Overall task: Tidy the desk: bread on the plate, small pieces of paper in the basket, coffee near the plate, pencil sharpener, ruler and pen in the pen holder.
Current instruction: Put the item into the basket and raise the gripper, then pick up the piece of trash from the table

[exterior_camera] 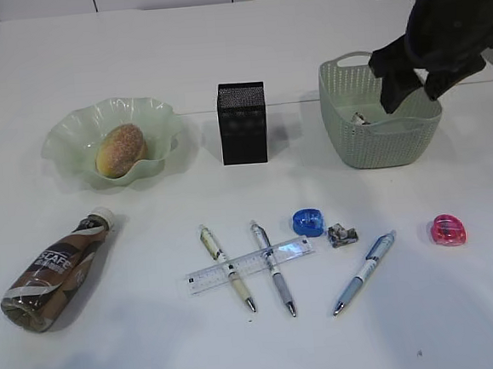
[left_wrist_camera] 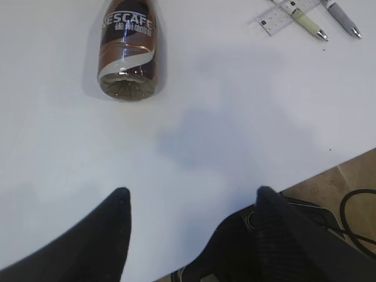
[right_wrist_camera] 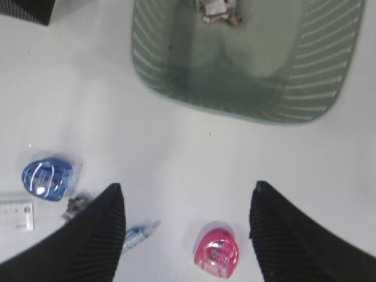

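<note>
- The large plain white counter [exterior_camera: 135, 65] carries everything; we judge the step in hand to be the clearing of paper scraps into the basket, with one scrap left out on it.
- The right arm's gripper [exterior_camera: 411, 86] hangs over the pale sage-green woven-look plastic basket [exterior_camera: 345, 134] at the back right, its jaws apart and holding nothing; the wrist view looks down between them at the counter and a pink sharpener.
- A crumpled paper piece [right_wrist_camera: 216, 10] lies inside the basket, so that drop looks done.
- The left arm's gripper [left_wrist_camera: 191, 200] hovers over bare counter near the front edge, jaws apart and empty, with the lying brown coffee bottle with a swirl label [left_wrist_camera: 127, 50] ahead of it.
- The golden-brown sugar-dusted bread [exterior_camera: 121, 149] already sits in the ruffled pale green glass plate [exterior_camera: 63, 130].
- The black square mesh pen holder [exterior_camera: 242, 123] stands between plate and basket.
- The small crumpled scrap of paper [exterior_camera: 342, 234] lies just beside the blue translucent pencil sharpener [exterior_camera: 308, 222] and near the clicker end of a blue-and-white pen [exterior_camera: 364, 273].
- To do this well, we should lift clear of the basket rim first, come down on the scrap from straight above, and set the jaws so neither one nudges the sharpener or the pen; the scrap is light and low, so we close right down at the counter.
</note>
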Motion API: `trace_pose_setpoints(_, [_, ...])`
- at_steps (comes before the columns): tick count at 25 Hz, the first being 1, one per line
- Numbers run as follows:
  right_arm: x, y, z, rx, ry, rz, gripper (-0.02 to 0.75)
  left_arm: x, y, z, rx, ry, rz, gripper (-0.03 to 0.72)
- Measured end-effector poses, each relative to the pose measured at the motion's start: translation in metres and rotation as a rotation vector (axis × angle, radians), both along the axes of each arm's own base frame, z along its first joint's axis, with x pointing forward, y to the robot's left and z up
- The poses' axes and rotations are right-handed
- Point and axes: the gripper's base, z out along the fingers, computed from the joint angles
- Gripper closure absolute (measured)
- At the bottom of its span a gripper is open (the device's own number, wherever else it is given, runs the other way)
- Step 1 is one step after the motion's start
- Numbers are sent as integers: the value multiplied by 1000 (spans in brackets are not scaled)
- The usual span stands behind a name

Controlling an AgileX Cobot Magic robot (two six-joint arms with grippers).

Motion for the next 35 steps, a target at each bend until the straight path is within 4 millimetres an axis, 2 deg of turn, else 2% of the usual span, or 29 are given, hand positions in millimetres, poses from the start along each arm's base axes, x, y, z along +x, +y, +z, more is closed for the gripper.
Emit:
trace_pose_setpoints(1, [-2, 9, 0, -1, 7, 27, 221, 0, 0, 0, 1, 0, 0, 225])
trace_pose_setpoints(2, [-2, 9, 0, -1, 7, 27, 221, 0, 0, 0, 2, -1, 0, 226])
trace_pose_setpoints(3, [-6, 30, 0, -2, 11, 80, 229, 0, 0, 0, 2, -1, 0, 228])
trace_pose_setpoints(6, [-14, 59, 0, -2, 12, 158, 232, 0, 0, 0, 2, -1, 0, 230])
trace_pose_setpoints(7, [-14, 59, 0, -2, 12, 158, 232, 0, 0, 0, 2, -1, 0, 230])
trace_pose_setpoints(8, [-23, 85, 0, 2, 11, 226, 235, 0, 0, 0, 2, -1, 0, 230])
trace_pose_setpoints(9, [-23, 85, 0, 2, 11, 226, 235, 0, 0, 0, 2, -1, 0, 230])
trace_pose_setpoints(10, [-27, 97, -5, -1, 32, 257, 236, 0, 0, 0, 2, -1, 0, 231])
trace_pose_setpoints(11, [-28, 100, -8, -4, 50, 265, 236, 0, 0, 0, 2, -1, 0, 231])
trace_pose_setpoints(15, [-31, 100, -32, -57, 210, 274, 237, 0, 0, 0, 2, -1, 0, 231])
trace_pose_setpoints(21, [-33, 95, -41, -108, 252, 287, 237, 0, 0, 0, 3, -1, 0, 232])
trace_pose_setpoints(24, [-39, 93, -55, -123, 296, 304, 237, 0, 0, 0, 3, -1, 0, 232])
trace_pose_setpoints(28, [-42, 92, -70, -126, 285, 323, 237, 0, 0, 0, 3, 1, 0, 232])
trace_pose_setpoints(35, [-39, 93, -82, -96, 236, 333, 237, -1, 0, -1, 7, 8, -1, 232])
